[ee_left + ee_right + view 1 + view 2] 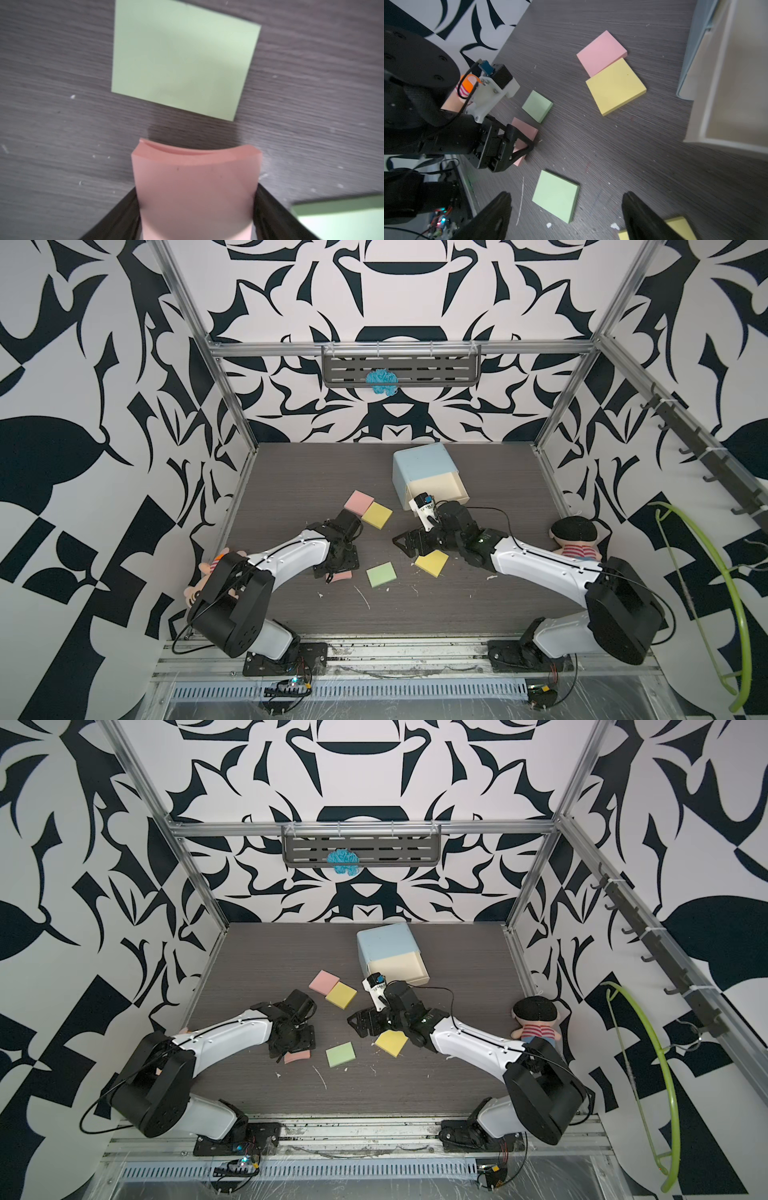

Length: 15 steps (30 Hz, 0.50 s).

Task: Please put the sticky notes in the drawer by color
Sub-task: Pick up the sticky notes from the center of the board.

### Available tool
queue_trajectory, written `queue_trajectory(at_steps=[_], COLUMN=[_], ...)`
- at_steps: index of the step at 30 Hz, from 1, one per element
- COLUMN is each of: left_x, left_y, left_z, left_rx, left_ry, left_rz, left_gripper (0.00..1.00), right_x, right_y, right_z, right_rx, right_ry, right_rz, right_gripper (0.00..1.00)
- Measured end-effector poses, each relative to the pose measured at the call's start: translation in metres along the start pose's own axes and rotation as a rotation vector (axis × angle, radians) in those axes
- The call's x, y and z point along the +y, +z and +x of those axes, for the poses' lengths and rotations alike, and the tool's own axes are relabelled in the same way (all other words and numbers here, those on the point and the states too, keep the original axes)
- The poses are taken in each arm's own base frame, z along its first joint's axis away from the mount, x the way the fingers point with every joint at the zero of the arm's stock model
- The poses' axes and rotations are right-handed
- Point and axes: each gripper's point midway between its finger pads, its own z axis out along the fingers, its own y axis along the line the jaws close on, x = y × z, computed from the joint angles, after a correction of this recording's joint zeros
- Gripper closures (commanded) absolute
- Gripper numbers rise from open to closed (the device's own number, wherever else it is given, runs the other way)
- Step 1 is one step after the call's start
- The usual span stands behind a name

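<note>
The sticky notes lie scattered on the dark table (299,472), left of and nearer than the drawer (422,466), which stands far and right of centre with a cream compartment (440,488) pulled open. A far pink pad (359,502) and a yellow pad (377,516) touch edge to edge just left of the drawer. A green pad (382,574) lies flat near the middle. A second yellow pad (432,563) is just right of it, partly under the right arm. The left gripper (196,188) pinches the near pink pad (195,172) by two opposite edges, so the pad bows. Another green pad (537,106) lies close beside that one, hidden by the left arm in both top views. The right gripper (566,199) hovers spread wide and holds nothing, near the middle green pad.
</note>
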Motion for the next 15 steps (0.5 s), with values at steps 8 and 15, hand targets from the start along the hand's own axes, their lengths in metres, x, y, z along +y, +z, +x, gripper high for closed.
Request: queue_trajectory(at_steps=[8, 15], left_x=[-0.04, -0.076], left_y=[-0.035, -0.061], left_z=[-0.023, -0.043], left_rx=[-0.038, -0.06], left_ry=[-0.058, -0.11], left_rz=[0.179, 0.337], left_gripper=[0.18, 0.19], right_x=[0.029, 0.05], right_y=[0.016, 0.038], right_z=[0.018, 0.023], right_rx=[-0.024, -0.04], right_ry=[0.112, 0.179], right_rz=[-0.111, -0.185], right_gripper=[0.14, 0.21])
